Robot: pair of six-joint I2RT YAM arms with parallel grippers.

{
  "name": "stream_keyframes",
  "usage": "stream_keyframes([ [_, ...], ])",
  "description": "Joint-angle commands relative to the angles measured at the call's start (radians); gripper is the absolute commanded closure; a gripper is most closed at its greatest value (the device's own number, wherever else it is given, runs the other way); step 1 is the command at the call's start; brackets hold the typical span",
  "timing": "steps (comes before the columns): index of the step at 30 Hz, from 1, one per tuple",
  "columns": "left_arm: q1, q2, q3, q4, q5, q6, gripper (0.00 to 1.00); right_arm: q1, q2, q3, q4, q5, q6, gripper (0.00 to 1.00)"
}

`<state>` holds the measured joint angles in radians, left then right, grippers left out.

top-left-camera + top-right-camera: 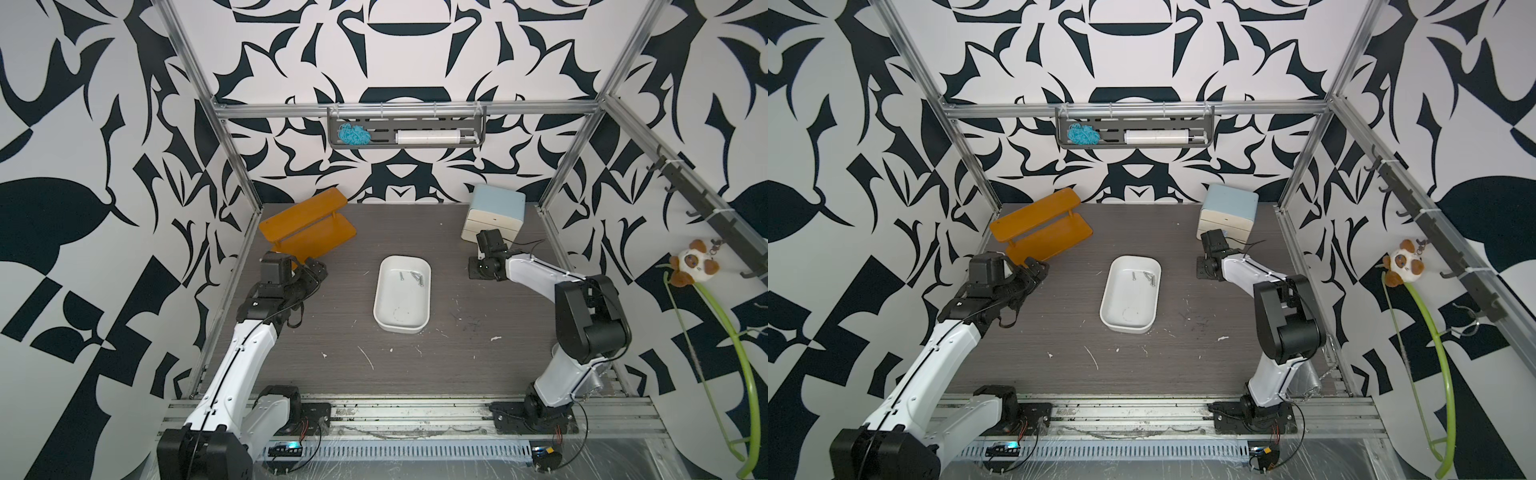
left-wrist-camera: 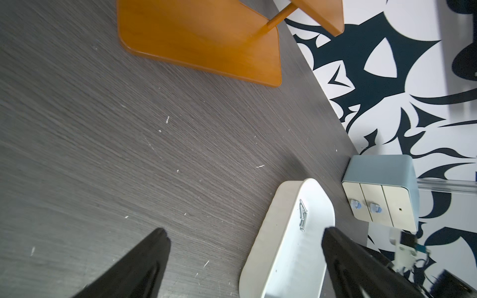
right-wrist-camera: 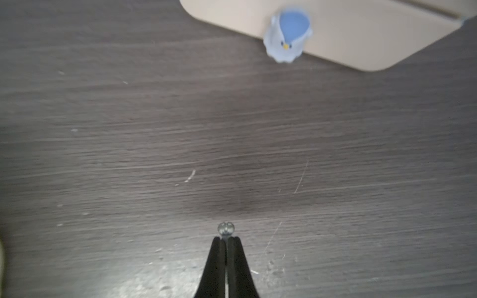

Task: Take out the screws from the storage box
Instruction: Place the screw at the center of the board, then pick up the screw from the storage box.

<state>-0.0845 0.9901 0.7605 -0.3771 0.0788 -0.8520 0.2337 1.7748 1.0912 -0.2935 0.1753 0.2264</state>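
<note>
The storage box (image 1: 380, 300) is a shallow white tray in the middle of the dark table, seen in both top views (image 1: 1108, 300). A few silver screws (image 1: 415, 277) lie bunched at its far end, also visible in the left wrist view (image 2: 302, 215). My left gripper (image 2: 245, 232) is open and empty, hovering left of the box near the orange shelf (image 1: 313, 270). My right gripper (image 3: 226, 240) is right of the box, in front of the drawer cabinet, pointing down just above the table. It is shut on one screw (image 3: 226, 229), whose round head sticks out past the fingertips.
An orange wooden two-tier shelf (image 1: 307, 226) stands at the back left. A blue-topped cream drawer cabinet (image 1: 494, 214) sits at the back right, with its blue knob (image 3: 287, 36) close to my right gripper. White scuff flecks dot the table.
</note>
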Motion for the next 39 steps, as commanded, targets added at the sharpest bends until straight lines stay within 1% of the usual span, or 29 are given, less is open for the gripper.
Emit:
stream_keyframes([
  [1, 0.001, -0.003, -0.019, 0.043, 0.037, 0.023, 0.01, -0.023, 0.002, -0.002, 0.039, 0.012, 0.020, 1.00],
  [2, 0.001, -0.001, -0.020, 0.048, 0.047, 0.025, 0.01, -0.024, 0.008, -0.002, 0.041, 0.013, 0.019, 1.00],
  [4, 0.000, 0.007, -0.017, 0.049, 0.065, 0.031, 0.01, -0.025, 0.014, -0.004, 0.044, 0.013, 0.021, 0.96],
  [8, 0.000, 0.007, -0.014, 0.049, 0.066, 0.032, 0.01, -0.025, 0.015, -0.001, 0.045, 0.011, 0.022, 0.92],
  [15, 0.001, 0.007, -0.017, 0.056, 0.078, 0.034, 0.01, -0.028, 0.012, 0.001, 0.042, 0.017, 0.022, 0.69],
  [17, 0.001, 0.010, -0.020, 0.063, 0.086, 0.034, 0.01, -0.030, 0.009, 0.000, 0.042, 0.018, 0.023, 0.66],
  [19, 0.001, 0.014, -0.020, 0.066, 0.091, 0.036, 0.01, -0.028, -0.026, -0.012, 0.060, 0.012, 0.019, 0.66],
  [20, 0.000, 0.016, -0.017, 0.067, 0.096, 0.039, 0.01, -0.021, -0.058, -0.024, 0.084, -0.043, 0.009, 0.66],
  [22, 0.001, 0.021, -0.011, 0.073, 0.120, 0.060, 0.01, 0.039, -0.153, -0.049, 0.135, -0.066, -0.012, 0.63],
  [24, 0.001, 0.029, -0.004, 0.079, 0.135, 0.072, 0.00, 0.156, -0.229, -0.043, 0.139, -0.021, -0.066, 0.60],
  [25, 0.000, 0.036, 0.001, 0.078, 0.142, 0.073, 0.02, 0.226, -0.258, -0.032, 0.132, -0.008, -0.093, 0.59],
  [26, 0.000, 0.043, 0.003, 0.077, 0.147, 0.075, 0.02, 0.274, -0.267, -0.018, 0.124, 0.023, -0.109, 0.59],
  [27, -0.001, 0.056, 0.007, 0.078, 0.153, 0.074, 0.02, 0.322, -0.265, 0.003, 0.112, 0.016, -0.122, 0.62],
  [28, -0.002, 0.073, 0.011, 0.079, 0.161, 0.073, 0.03, 0.355, -0.252, 0.024, 0.102, -0.035, -0.134, 0.65],
  [29, -0.003, 0.088, 0.014, 0.079, 0.168, 0.070, 0.03, 0.378, -0.233, 0.042, 0.090, -0.067, -0.140, 0.65],
  [31, -0.003, 0.123, 0.022, 0.079, 0.193, 0.070, 0.03, 0.426, -0.164, 0.103, 0.047, -0.095, -0.133, 0.68],
  [36, -0.004, 0.162, 0.028, 0.077, 0.209, 0.065, 0.02, 0.503, 0.026, 0.262, -0.049, -0.095, -0.069, 0.73],
  [39, -0.020, 0.168, 0.026, 0.088, 0.215, 0.057, 0.02, 0.528, 0.113, 0.346, -0.099, -0.087, -0.045, 0.77],
])
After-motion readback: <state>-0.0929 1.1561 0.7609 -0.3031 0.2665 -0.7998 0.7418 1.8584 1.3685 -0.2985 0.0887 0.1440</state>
